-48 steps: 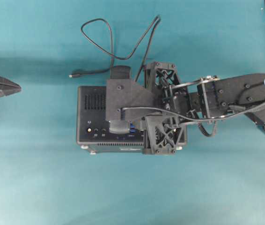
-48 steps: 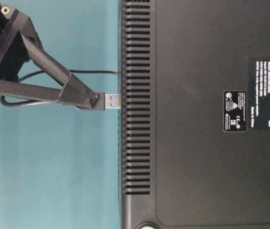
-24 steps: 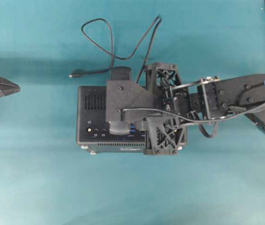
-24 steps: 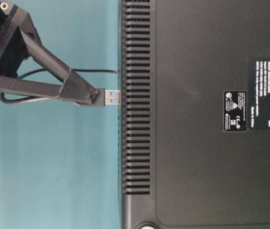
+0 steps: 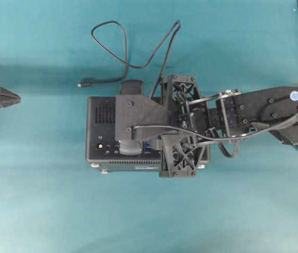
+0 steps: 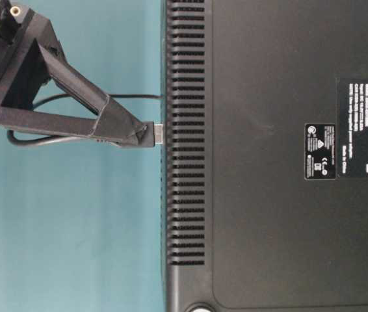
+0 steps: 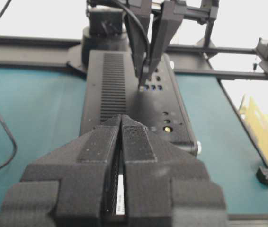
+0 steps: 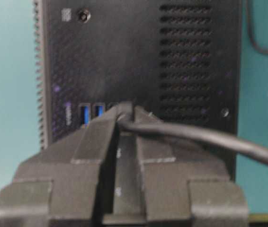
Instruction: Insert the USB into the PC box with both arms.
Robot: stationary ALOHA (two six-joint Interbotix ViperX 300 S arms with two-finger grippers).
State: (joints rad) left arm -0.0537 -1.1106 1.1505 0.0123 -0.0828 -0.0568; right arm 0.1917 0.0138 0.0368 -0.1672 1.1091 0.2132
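Table-level view gives the relation that matters: the right tool pinches the USB at its tip, and the plug's silver end lies directly to the right of the tool, touching or just entering the ported face of the PC box. Only a short stub of metal shows between the black plug body and that face, so the plug looks partly seated, though how deep it sits cannot be told. The plug's long axis runs straight into the face, square to it, at a slant to the tool's pointed fingers; any further push would have to follow that same line, or the plug could bind in the port.

From overhead, the right tool reaches from the right and hangs over the PC box, which sits on the teal surface near the middle. The cable loops away on the far side. In the right wrist view, the tool is clamped on the plug beside two free blue ports, the cable trailing off to the right.

The left tool has its fingers pressed together with nothing between them. It sits well apart, left of the box, pointing along the box's length. The right arm is far nearer, and the seating looks to be its job.
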